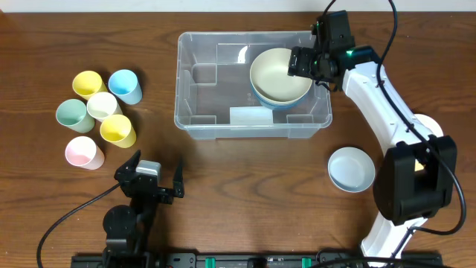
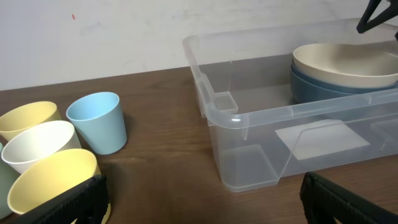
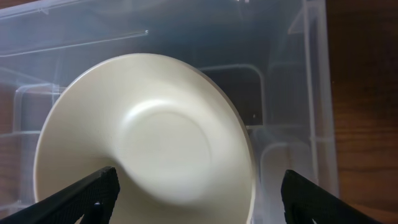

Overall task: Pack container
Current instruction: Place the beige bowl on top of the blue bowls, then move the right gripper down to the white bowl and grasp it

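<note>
The container [image 1: 195, 89] sits in the upper middle of the overhead view. My right gripper [image 3: 202, 198] hangs over its right end, jaws spread wide and holding nothing. The cream bowl [image 3: 146, 143] lies free below them, nested in a blue bowl [image 2: 314, 90]. I judge the step in hand to be a clean let-go: I should rise straight up, keeping both fingers off the cream bowl's rim and the container's right wall, so the stack does not tip. A pale blue bowl [image 1: 351, 169] waits at lower right, the cups [image 1: 103, 106] at left. My left gripper [image 1: 152, 182] rests wide open and empty at lower left.
</note>
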`<state>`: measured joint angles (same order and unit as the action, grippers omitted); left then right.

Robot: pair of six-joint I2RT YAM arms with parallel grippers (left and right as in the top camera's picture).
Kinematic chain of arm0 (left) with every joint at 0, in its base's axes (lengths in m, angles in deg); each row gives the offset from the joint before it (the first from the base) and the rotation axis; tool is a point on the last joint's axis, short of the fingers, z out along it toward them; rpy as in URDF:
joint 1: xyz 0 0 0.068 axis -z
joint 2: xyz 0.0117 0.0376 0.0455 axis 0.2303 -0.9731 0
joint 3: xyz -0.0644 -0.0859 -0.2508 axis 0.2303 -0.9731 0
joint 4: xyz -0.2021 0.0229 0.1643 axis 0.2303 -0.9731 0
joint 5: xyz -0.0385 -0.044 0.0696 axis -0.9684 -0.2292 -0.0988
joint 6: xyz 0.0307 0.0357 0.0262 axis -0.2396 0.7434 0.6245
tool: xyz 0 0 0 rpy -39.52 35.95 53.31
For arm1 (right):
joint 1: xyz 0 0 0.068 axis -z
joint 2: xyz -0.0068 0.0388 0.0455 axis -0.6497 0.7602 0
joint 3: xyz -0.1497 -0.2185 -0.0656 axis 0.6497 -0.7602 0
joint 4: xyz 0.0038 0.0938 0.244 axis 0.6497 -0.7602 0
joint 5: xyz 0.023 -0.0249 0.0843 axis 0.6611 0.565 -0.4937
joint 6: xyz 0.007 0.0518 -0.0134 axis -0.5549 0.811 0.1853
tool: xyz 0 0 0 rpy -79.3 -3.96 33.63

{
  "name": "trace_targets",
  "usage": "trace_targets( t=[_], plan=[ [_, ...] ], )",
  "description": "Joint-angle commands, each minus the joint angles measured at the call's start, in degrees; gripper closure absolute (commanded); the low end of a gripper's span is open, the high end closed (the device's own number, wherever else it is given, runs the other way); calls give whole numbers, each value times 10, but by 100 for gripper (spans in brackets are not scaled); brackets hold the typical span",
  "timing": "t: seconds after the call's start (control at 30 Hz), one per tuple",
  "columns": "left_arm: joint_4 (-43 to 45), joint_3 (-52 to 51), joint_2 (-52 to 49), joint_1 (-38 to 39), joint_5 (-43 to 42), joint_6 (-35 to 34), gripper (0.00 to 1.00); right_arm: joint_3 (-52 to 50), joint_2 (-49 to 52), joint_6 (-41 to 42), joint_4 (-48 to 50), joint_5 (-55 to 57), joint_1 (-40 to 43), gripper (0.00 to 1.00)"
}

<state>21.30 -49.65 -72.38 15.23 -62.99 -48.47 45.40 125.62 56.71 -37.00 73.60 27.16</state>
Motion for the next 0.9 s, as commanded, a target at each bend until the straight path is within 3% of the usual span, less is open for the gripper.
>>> trace_targets(
  t=[0.0, 0.3, 0.53, 0.7, 0.87],
  plan=[
    [-16, -10, 3, -3, -6, 4, 2, 32, -73, -14, -12, 6, 8, 13],
    [-16, -10, 3, -3, -6, 4, 2, 36, -196, -2, -130, 44, 129, 1],
    [-16, -10, 3, -3, -6, 4, 2, 12, -198, 54, -261, 92, 266, 1],
    [-16, -10, 3, -3, -6, 4, 2, -65, -197, 53, -239, 80, 341, 2],
    [-16, -10, 3, -3, -6, 4, 2, -163, -197, 5, -144, 38, 350, 14]
  ],
)
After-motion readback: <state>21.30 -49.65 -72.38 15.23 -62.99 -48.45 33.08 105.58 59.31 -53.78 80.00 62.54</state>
